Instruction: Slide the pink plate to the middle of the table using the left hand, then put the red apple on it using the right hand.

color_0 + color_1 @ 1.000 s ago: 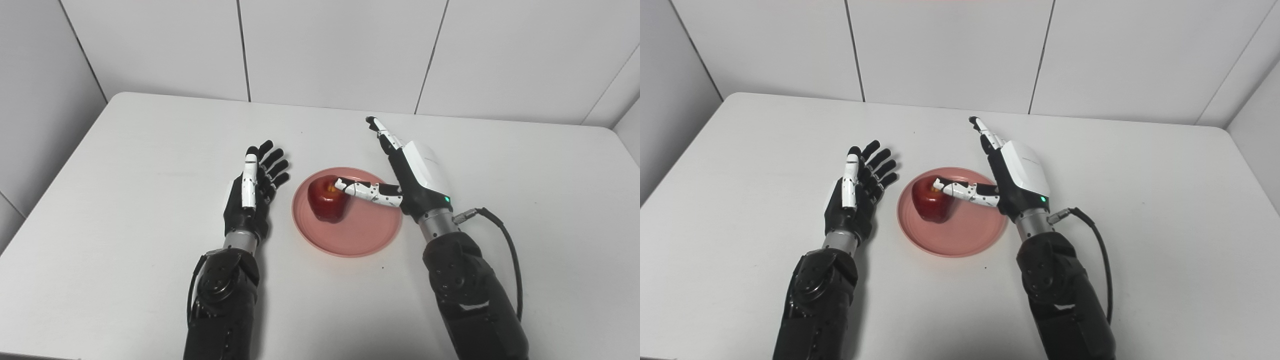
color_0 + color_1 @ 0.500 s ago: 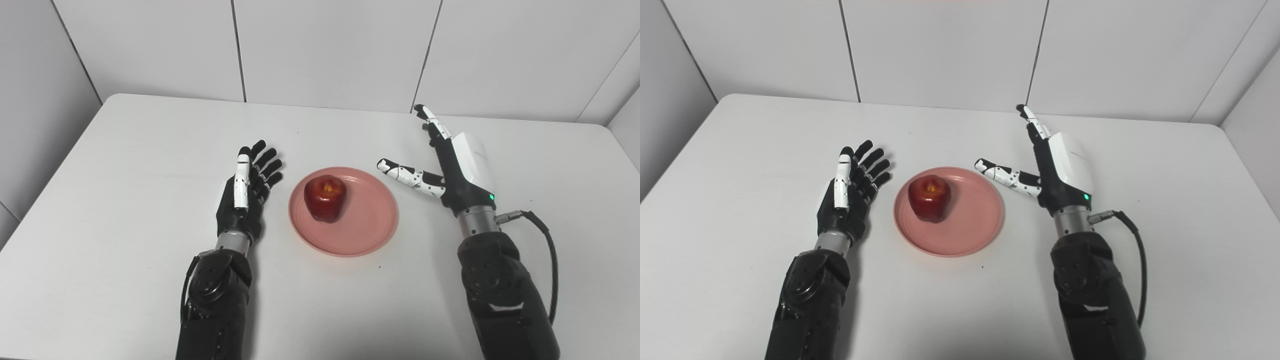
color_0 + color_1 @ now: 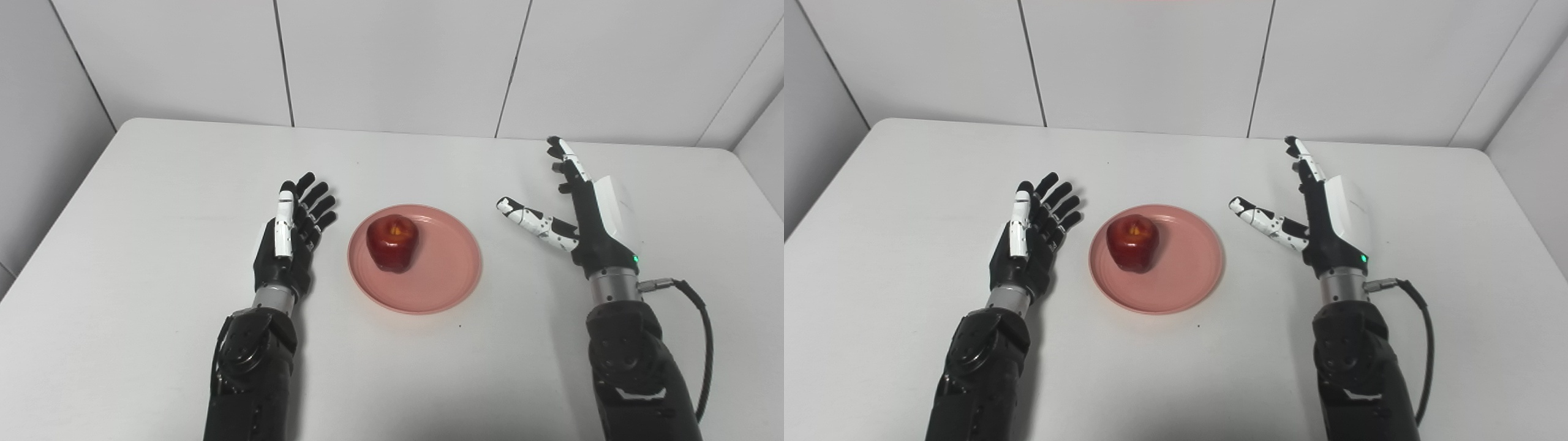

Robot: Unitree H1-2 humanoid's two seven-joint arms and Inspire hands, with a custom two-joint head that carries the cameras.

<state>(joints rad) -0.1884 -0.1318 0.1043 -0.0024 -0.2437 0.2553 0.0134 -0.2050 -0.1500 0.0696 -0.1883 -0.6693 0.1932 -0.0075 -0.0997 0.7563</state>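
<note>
- White table (image 3: 153,202): I see part of the top.
- Pink plate (image 3: 450,278): mid-table, between my hands, touching neither.
- Left hand (image 3: 288,245): fingers spread, empty, just left of plate.
- Right hand (image 3: 582,220): spread, empty, right of plate.
- Red apple (image 3: 392,242): on plate's left half.

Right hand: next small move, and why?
Probably just draw the right hand back toward its side and rest. The apple sits on the plate near the table's middle, and both the right and left hand are open, clear of the plate.
</note>
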